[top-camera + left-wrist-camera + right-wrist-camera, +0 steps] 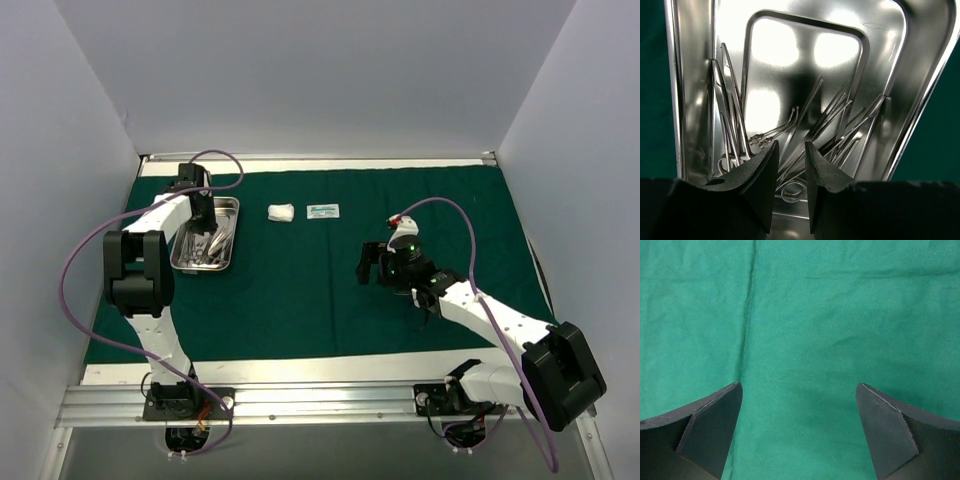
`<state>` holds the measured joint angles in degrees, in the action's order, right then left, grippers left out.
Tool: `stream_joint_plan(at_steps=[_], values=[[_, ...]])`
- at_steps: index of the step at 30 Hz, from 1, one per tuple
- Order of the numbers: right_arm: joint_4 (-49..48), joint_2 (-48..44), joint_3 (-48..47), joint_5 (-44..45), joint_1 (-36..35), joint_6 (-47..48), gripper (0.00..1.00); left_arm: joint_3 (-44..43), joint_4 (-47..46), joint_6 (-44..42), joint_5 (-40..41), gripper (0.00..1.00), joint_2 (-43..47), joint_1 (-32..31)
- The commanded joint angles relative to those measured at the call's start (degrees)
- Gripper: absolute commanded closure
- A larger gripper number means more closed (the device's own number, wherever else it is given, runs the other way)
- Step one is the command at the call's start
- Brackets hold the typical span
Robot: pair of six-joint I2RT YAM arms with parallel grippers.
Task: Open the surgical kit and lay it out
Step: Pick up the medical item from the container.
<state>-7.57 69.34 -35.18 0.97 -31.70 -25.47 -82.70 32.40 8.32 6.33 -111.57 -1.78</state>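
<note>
Cloth wrap (300,290): dark green, opened out flat over most of the desk (300,368), whose white surface shows as a strip along the near edge.
Steel tray (236,236): shiny and rectangular, lying on the cloth near its far left corner, long side running away from the arm bases.
Instruments (208,245): thin silver forceps and tweezers piled in the tray; the left wrist view shows them (840,120) crossing one another, some with ring handles at the near end.
Gauze wad (281,212): white, on the cloth to the right of the tray, apart from it.
Packet (323,211): small, white and flat, just right of the gauze; it bears green print, too small to read.
Left hand (204,222): reaching down into the tray over the instruments; in its own camera (791,147) the two dark fingers (765,165) stand close together with a narrow gap, steel rods showing through it. Whether they pinch one cannot be told.
Right hand (368,265): over bare cloth right of centre, well apart from the tray; its fingers (715,420) are spread wide with only green cloth (840,315) between them, holding nothing.
</note>
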Motion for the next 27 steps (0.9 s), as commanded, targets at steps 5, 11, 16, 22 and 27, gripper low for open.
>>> stream_joint_plan(at_steps=[5, 11, 16, 22, 27], values=[[-1.7, 0.5, 0.2, -0.4, -0.6, 0.0, 0.08, -4.8, 0.3, -1.8, -1.3, 0.66, -3.0, 1.0], [-1.8, 1.0, -0.1, -0.4, -0.6, 0.0, 0.08, -3.7, -0.2, -2.2, -2.2, 0.67, -4.3, 1.0], [-1.9, 0.9, 0.0, -0.4, -0.6, -0.1, 0.08, -4.2, 0.1, -2.3, -1.9, 0.73, -5.5, 1.0], [-1.8, 0.4, 0.5, -0.4, -0.6, -0.2, 0.09, -4.5, 0.2, -2.5, -1.7, 0.81, -6.6, 1.0], [-1.4, -0.3, 0.4, -0.4, -0.6, -0.2, 0.09, -4.8, 0.8, -2.9, -1.7, 0.91, -5.7, 1.0]])
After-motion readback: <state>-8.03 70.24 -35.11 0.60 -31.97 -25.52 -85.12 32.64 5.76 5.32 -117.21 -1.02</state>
